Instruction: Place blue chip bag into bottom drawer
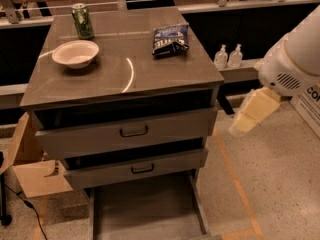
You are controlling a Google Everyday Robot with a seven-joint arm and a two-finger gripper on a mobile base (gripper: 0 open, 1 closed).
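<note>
Navy blue chip bag [170, 39] is seen on the table [150, 81], well apart from the gripper [252, 113] at right, which is empty, though whether it is open cannot be told.

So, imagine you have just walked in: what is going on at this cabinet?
A robot arm hangs right of the cabinet, its pincer a little higher than the cabinet's top, touching nothing. The blue chip bag lies on its top, apart from a bowl and a green can. The bottom drawer is pulled out, and the bag is not yet picked up.
</note>
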